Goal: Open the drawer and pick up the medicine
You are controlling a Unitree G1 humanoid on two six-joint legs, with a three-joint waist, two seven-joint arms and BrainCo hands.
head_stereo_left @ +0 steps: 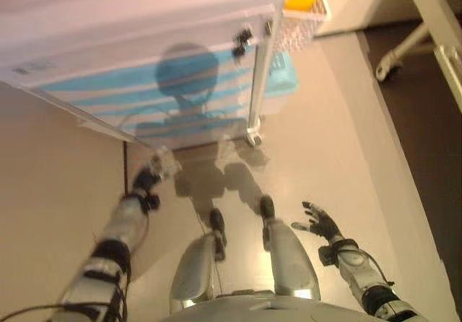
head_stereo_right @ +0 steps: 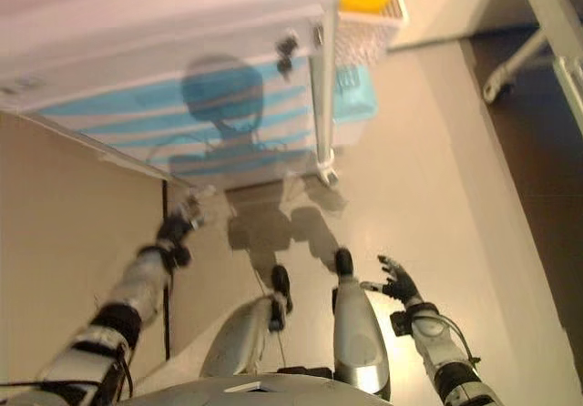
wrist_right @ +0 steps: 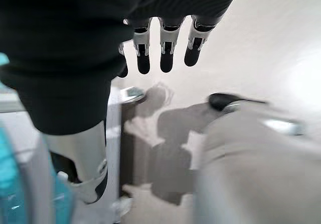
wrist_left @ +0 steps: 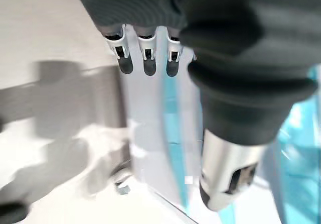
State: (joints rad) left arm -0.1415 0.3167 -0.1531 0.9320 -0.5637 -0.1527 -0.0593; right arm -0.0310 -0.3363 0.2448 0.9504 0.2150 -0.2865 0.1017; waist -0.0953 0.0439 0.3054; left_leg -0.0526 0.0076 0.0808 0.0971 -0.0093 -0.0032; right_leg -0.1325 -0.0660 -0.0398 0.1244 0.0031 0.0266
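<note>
A white cabinet with blue-striped drawer fronts (head_stereo_left: pixel 180 84) stands before me, and its drawers look shut. No medicine shows in any view. My left hand (head_stereo_left: pixel 162 164) is held out low near the cabinet's bottom edge, fingers straight and empty; its wrist view shows the fingers (wrist_left: pixel 145 58) close to the white and blue front (wrist_left: pixel 173 133). My right hand (head_stereo_left: pixel 321 224) hangs open and empty at the lower right, apart from the cabinet; its fingers (wrist_right: pixel 168 53) are straight over the floor.
A white wire basket (head_stereo_left: pixel 307 15) holding a yellow and red item hangs at the cabinet's right side. A blue bin (head_stereo_left: pixel 283 76) sits behind the metal leg and its caster (head_stereo_left: pixel 253 138). A white wheeled frame (head_stereo_left: pixel 404 48) stands at the far right.
</note>
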